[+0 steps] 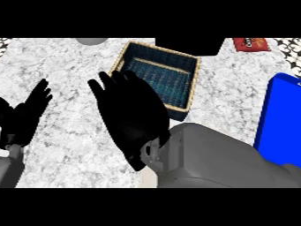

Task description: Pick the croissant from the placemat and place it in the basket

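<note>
**Croissant out of sight; the pick looks not yet made**

My black right hand (129, 117) is spread and holds nothing, just near-left of the tan woven basket with blue lining (166, 49). I see no croissant there or on the blue rectangular tray (286, 119) at right. I judge the next move is a swing right. My black left hand (22, 115) rests open at left.

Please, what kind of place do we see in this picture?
Most likely a kitchen counter. The white-and-grey marbled stone top carries a rectangular woven basket with a dark blue inside, a bright blue tray at the right edge, and a small red packet at the far side.
</note>
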`<state>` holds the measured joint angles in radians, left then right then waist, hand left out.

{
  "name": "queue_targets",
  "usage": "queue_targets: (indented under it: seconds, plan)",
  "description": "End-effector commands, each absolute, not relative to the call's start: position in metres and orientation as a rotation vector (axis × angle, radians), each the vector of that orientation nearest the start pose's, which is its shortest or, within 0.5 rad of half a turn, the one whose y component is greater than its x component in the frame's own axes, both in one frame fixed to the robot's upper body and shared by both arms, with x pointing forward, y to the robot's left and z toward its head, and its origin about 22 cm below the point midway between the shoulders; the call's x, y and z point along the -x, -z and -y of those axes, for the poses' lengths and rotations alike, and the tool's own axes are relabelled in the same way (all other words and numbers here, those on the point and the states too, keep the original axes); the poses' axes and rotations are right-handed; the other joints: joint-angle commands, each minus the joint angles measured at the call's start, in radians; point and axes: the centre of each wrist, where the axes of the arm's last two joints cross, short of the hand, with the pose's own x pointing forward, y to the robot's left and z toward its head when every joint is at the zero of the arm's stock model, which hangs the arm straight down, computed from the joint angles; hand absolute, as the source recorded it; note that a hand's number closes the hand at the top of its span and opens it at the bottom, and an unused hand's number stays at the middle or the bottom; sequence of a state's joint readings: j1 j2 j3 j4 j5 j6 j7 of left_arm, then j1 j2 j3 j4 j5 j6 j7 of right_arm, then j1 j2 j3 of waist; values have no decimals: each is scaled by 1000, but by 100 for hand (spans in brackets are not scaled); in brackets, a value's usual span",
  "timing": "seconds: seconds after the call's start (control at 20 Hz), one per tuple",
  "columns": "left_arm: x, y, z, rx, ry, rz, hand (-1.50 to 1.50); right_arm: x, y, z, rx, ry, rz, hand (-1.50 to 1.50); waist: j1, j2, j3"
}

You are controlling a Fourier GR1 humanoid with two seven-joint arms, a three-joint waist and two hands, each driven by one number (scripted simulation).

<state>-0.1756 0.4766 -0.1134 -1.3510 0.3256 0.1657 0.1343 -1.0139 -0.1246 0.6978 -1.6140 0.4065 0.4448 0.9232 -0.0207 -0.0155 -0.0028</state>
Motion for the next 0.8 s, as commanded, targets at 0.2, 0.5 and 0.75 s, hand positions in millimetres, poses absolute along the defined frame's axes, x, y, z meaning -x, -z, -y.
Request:
queue_targets:
  seconds: [0.2, 0.5, 0.75]
  plan:
    - [-280, -30, -324, -202, 52, 1377, 0, -268, -259, 20, 567, -1715, 1177, -150, 4, 4, 2]
    - [-285, -30, -320, -191, 53, 1362, 0, -269, -277, 83, 432, -1641, 1217, -150, -3, 7, 2]
    - [-280, -32, -316, -192, 73, 1373, 0, -242, -265, 126, 402, -1523, 1330, -150, 9, 10, 3]
